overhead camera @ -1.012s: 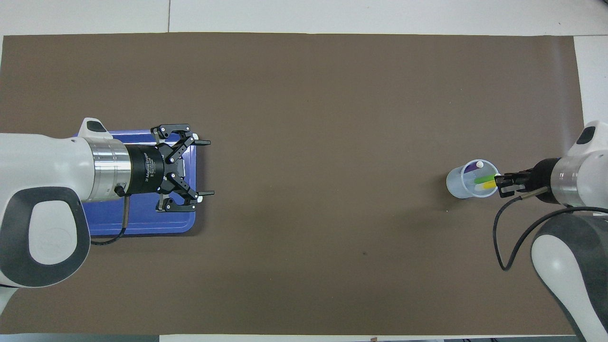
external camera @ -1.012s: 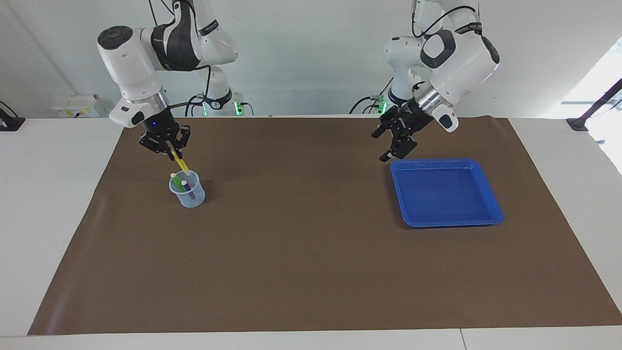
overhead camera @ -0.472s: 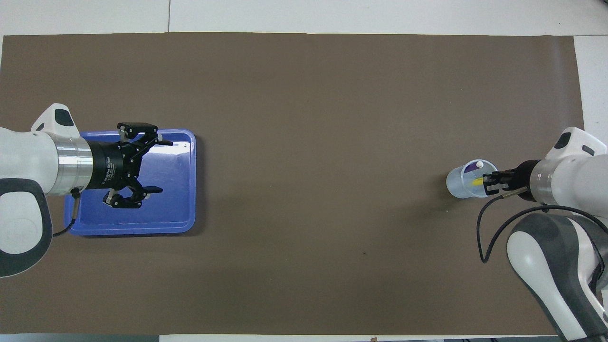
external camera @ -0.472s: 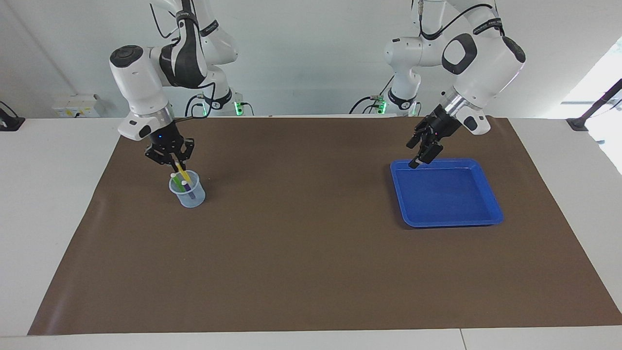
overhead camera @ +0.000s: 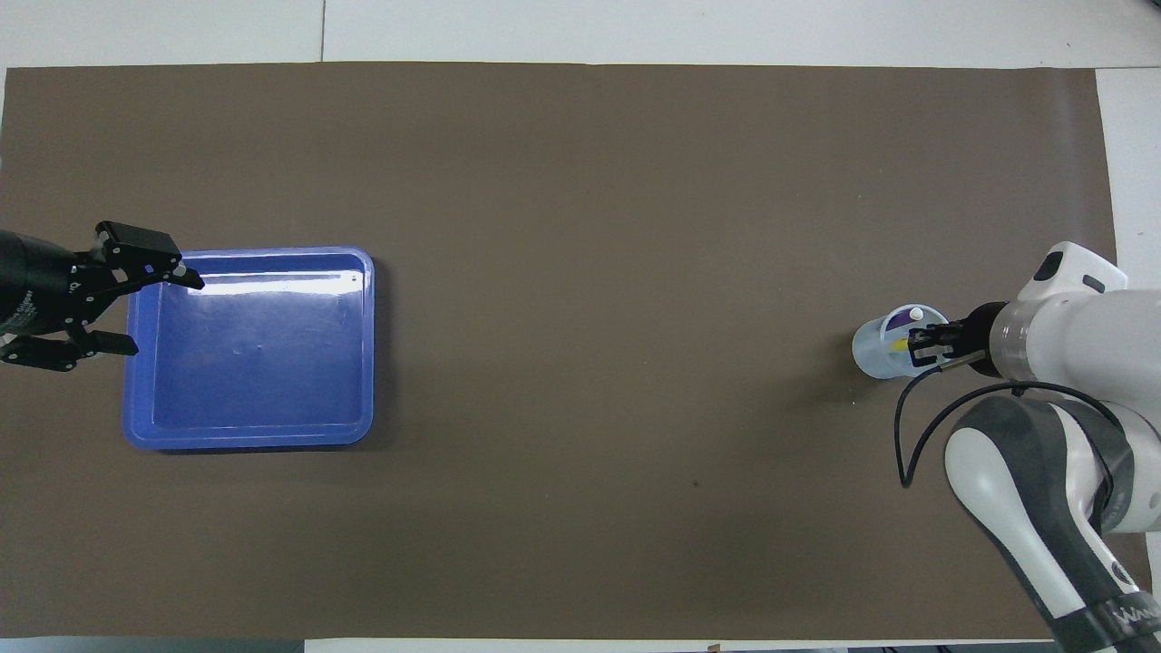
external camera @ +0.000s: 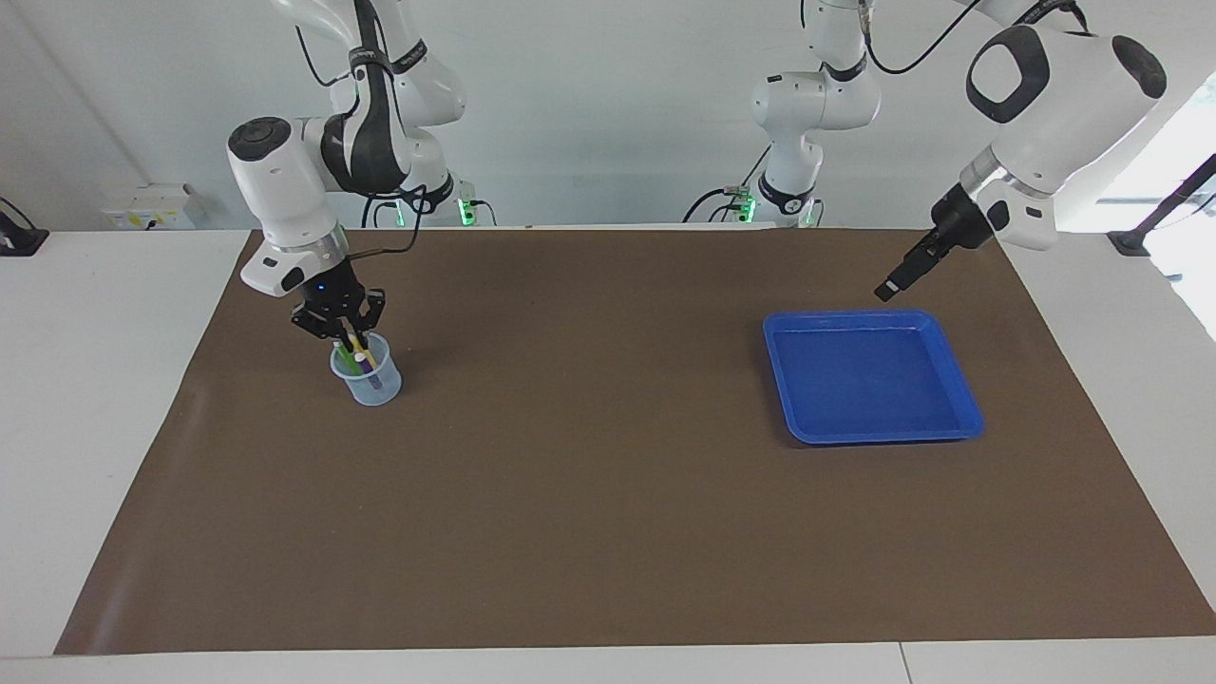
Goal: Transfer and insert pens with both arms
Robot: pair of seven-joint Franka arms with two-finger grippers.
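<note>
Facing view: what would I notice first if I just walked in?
Probably the bright blue square plastic tray, lying with nothing in it on the brown mat toward the left arm's end, the left gripper hanging open over its edge. Next, the small clear plastic cup toward the right arm's end, where the right gripper, jaws shut, lowers the yellow pen beside two others.

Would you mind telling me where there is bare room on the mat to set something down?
The widest free patch is the brown mat between the clear cup and the blue tray, and the strip along the mat's edge farthest from the robots. The tray's floor is bare too, the open left gripper at its rim. It is crowded at the cup, where the right gripper holds the yellow pen.
</note>
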